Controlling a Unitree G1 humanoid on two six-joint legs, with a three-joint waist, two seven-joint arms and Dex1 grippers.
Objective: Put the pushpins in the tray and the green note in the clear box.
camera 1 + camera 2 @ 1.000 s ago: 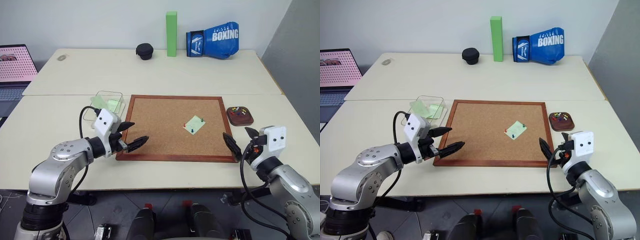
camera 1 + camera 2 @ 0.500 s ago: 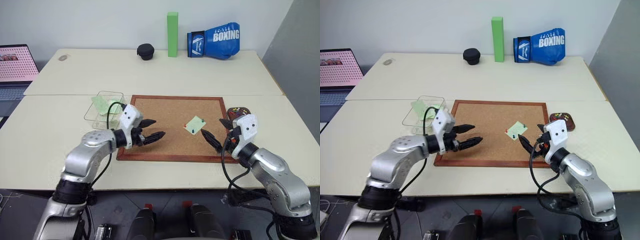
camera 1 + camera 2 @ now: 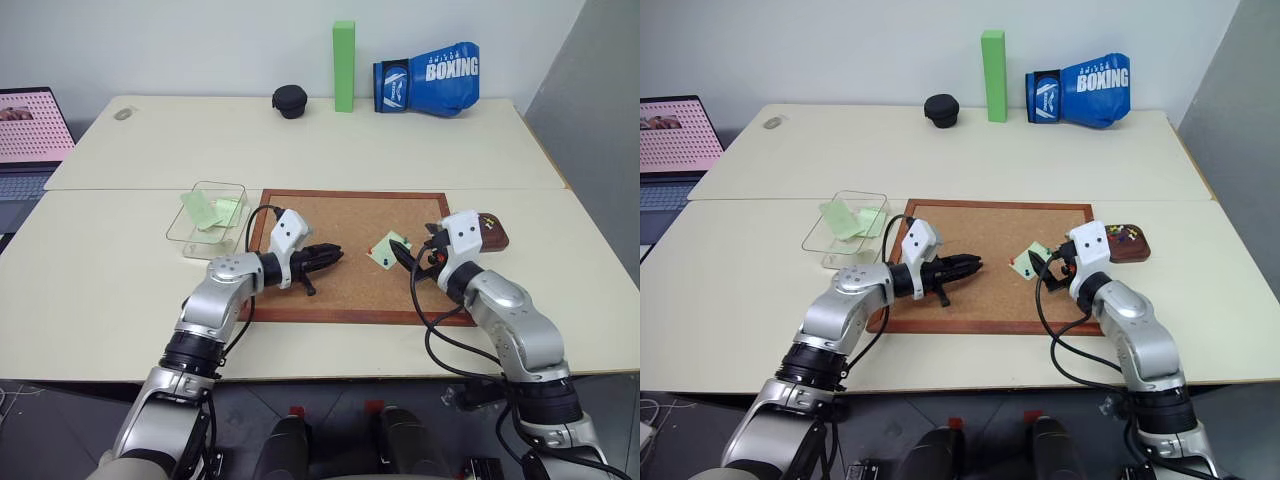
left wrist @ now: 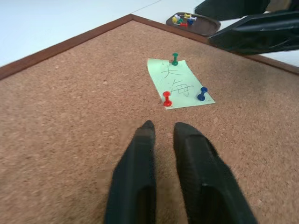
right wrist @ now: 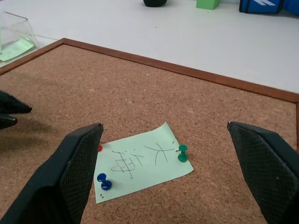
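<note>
A pale green note (image 4: 180,84) with handwriting lies on the cork board (image 3: 340,215), held by three pushpins: red (image 4: 167,98), blue (image 4: 202,94) and green (image 4: 174,59). My left gripper (image 4: 163,128) is shut with nothing in it, low over the cork a short way from the note. My right gripper (image 5: 163,125) stands wide open just beside the note, on its other side. The tray (image 3: 1128,243), with several coloured pushpins in it, sits off the board's right edge, partly hidden by my right wrist. The clear box (image 3: 205,215) stands left of the board and holds green notes.
Along the table's far edge stand a tall green block (image 3: 343,66), a blue boxing glove (image 3: 427,78) and a small black round case (image 3: 289,101). A laptop (image 3: 30,130) sits at the far left.
Both arms have come inward over the cork board to either side of the note. The left gripper went from open to shut. The right gripper stayed open.
</note>
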